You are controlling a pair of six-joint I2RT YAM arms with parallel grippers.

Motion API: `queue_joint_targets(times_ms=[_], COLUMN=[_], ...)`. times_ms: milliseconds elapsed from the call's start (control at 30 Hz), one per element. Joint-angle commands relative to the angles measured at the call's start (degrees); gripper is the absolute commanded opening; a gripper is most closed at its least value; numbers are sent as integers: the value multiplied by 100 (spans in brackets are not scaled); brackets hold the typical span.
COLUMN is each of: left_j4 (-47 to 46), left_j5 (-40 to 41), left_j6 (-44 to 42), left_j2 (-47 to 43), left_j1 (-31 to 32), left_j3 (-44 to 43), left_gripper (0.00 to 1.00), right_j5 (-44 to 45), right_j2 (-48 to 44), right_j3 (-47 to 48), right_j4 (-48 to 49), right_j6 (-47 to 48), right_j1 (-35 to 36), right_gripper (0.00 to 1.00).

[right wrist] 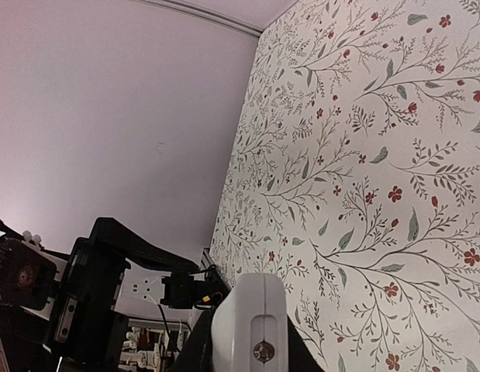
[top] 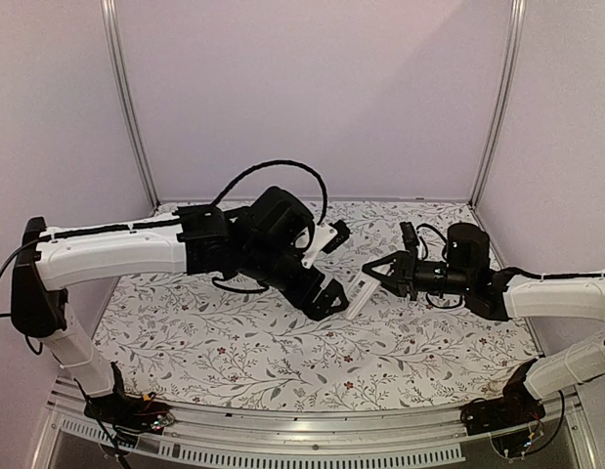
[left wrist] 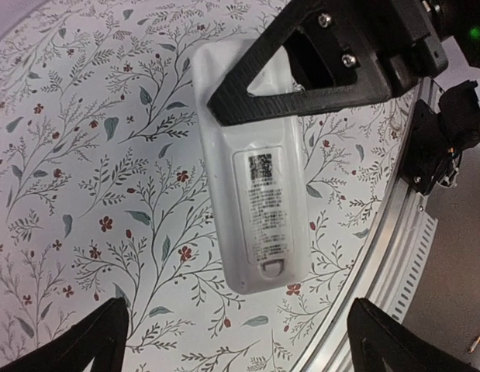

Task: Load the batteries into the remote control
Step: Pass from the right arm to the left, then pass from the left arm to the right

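Meanwhile right end effector (top: 370, 275) grips remote control (left wrist: 259, 194), left end effector (left wrist: 238, 306) gaping

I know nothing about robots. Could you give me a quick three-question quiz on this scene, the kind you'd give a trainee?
1. True or false: the left gripper is clamped on the remote control.
2. Which face of the remote control shows in the left wrist view? A) buttons and display B) back, with a printed label C) only a narrow end
3. Fill in: the batteries are ___ in all three views.
Key: 1 false; the right gripper holds it and the left gripper is open. 2 B. 3 not visible.
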State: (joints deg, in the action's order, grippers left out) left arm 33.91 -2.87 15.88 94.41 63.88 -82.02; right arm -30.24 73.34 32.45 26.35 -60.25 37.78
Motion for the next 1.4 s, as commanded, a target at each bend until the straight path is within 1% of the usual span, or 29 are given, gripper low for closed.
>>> queue_joint_targets(times_ms=[0, 333, 433, 533, 700, 733, 800, 867, 967, 1100, 1167, 1200, 1233, 1300, 1367], left_j4=[17, -102, -85, -9, 166, 179, 178, 175, 16, -773, -1292, -1523, -1758, -2162, -2498], left_j5=[246, -92, -40, -27, -384, -425, -473, -435, -540, -1475, -2005, -2225, -2439, -2781, -3097], left_j6=[96, 274, 293, 297, 339, 363, 377, 404, 480, 494, 571, 608, 654, 674, 650], left_j2=[442, 1107, 1209, 1331, 1560, 1578, 1568, 1514, 1336, 855, 533, 409, 286, 43, -144], left_j1=[186, 187, 178, 178, 111, 100, 96, 60, -35, -257, -382, -437, -491, -562, -580], left_j3=[-313, -726, -844, -968, -1196, -1236, -1271, -1268, -1129, -584, -258, -121, 6, 203, 335], left_gripper=[100, 100, 96, 86, 56, 52, 50, 47, 42, 38, 36, 36, 36, 35, 35], right_j5=[290, 356, 374, 378, 387, 387, 387, 387, 338, 193, 74, 16, -35, -164, -352], right_j2=[-216, -281, -309, -349, -375, -380, -402, -436, -498, -683, -812, -865, -965, -1079, -1171], right_j3=[262, 419, 445, 455, 464, 464, 480, 511, 611, 724, 771, 798, 825, 901, 1005], right_j4=[-572, -673, -717, -732, -762, -763, -763, -795, -945, -1097, -1101, -1101, -1097, -1097, -1085], right_j6=[259, 242, 243, 255, 276, 277, 277, 277, 361, 647, 806, 952, 1032, 1270, 1403], right_j1=[81, 225, 243, 250, 247, 253, 245, 247, 240, 183, 136, 127, 127, 128, 124], right_gripper=[0, 1, 2, 3, 4, 4, 6, 13, 35, 61, 67, 75, 79, 93, 98])
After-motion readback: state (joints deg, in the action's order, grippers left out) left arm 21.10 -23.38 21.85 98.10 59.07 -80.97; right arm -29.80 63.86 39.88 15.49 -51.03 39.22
